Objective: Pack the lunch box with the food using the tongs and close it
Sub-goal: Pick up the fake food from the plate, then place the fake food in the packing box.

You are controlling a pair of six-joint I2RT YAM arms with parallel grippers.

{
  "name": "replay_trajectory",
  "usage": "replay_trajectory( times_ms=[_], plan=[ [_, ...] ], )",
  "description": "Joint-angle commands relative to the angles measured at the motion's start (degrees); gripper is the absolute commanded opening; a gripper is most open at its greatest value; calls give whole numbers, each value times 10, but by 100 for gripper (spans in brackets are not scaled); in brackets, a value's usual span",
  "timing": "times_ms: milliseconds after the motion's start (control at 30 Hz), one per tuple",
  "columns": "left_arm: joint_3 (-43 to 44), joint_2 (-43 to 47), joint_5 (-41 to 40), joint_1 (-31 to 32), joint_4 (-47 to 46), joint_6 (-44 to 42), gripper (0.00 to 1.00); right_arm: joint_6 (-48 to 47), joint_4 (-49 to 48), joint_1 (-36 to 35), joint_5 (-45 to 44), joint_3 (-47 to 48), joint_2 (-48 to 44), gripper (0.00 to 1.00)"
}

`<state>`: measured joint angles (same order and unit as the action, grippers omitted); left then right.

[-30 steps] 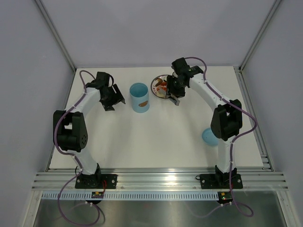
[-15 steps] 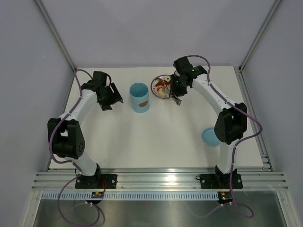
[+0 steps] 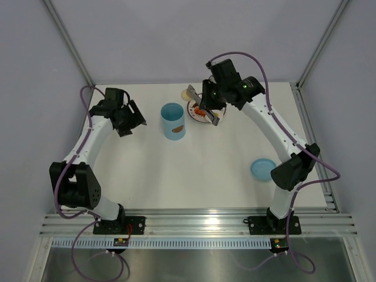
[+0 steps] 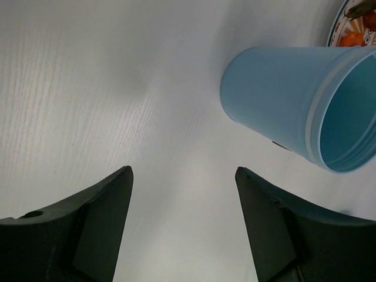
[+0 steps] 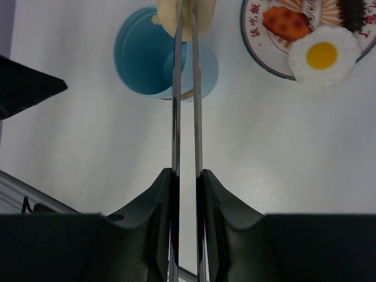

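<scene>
Above the white tabletop (image 5: pixel 276 153), the right gripper (image 5: pixel 187 173), clamping slim silver tongs (image 5: pixel 175 88) onto a pale food piece (image 5: pixel 205 17), should centre over the light-blue plastic cylinder (image 5: pixel 138 61) before releasing.

The plate (image 5: pixel 254 44), fried egg (image 5: pixel 322 56) on it, sits just right of the lunch box (image 3: pixel 173 123) and slightly behind it. The lid (image 3: pixel 262 169) lies well right and in front. The tongs (image 5: pixel 175 106) reach toward the plate's far left side.

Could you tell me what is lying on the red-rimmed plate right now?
A fried egg, a red-orange piece and a dark roll show; the right gripper covers part of the plate from above.
</scene>
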<state>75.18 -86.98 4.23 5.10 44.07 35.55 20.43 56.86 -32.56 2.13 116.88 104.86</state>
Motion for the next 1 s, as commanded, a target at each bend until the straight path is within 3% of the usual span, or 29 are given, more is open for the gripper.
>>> replay_trajectory(
  times_ms=[0, 200, 600, 967],
  plan=[
    [-13, 33, -10, -12, -5, -7, 75, -6, 11, -43, -19, 54, -17, 16],
    [-29, 48, -1, -19, -9, -6, 75, -5, 11, -83, -18, 66, 16, 17],
    [-57, 52, 4, -25, -21, -5, 75, -4, -7, -91, -13, 19, 36, 23],
    [-61, 49, 3, -25, -25, -6, 75, -9, -3, -92, -2, 30, 50, 47]
  ],
)
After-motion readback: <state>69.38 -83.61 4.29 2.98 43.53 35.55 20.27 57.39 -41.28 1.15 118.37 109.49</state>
